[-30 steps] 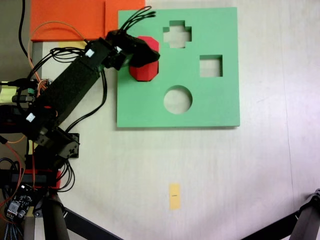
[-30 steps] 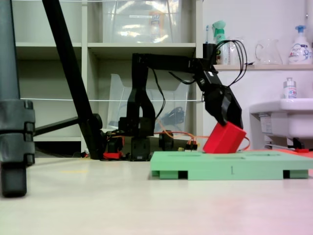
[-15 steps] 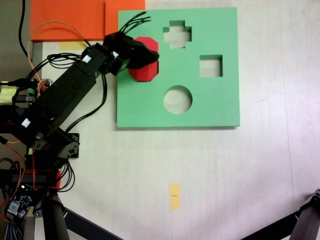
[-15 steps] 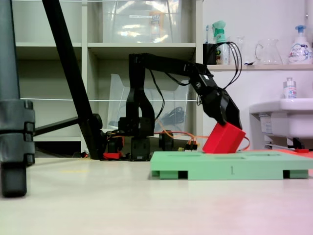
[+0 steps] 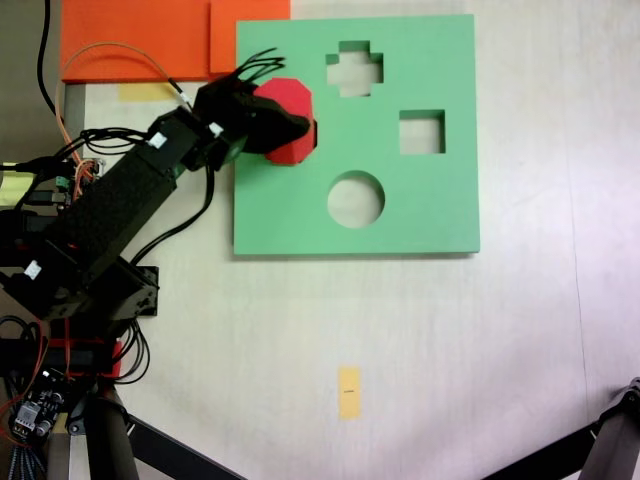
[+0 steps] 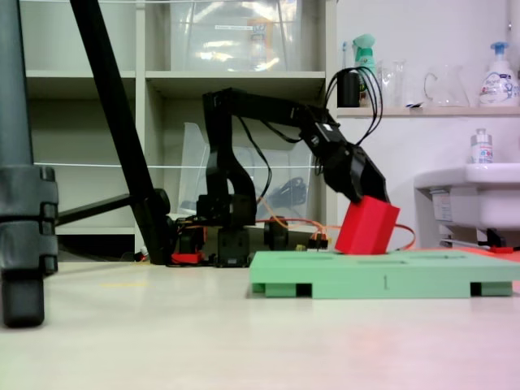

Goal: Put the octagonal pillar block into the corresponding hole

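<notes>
The octagonal pillar block (image 5: 288, 118) leans tilted on the green board (image 5: 420, 205), over its upper-left part. The gripper (image 6: 364, 195) pinches the block's upper end, the arm reaching down. Pale table (image 5: 400, 350); shelves (image 6: 236, 77) behind.

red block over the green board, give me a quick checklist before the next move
1. Grip: the gripper is shut on the red block: ok.
2. Block upright: tilted, one lower edge on the green board: not ok.
3. Block seated in its hole: it stands well above the board's top: not ok.
4. Eight sides lined up with the cutout beneath: hidden under the block: cannot tell.
5. Other cutouts free: cross, square and round are open: ok.
</notes>
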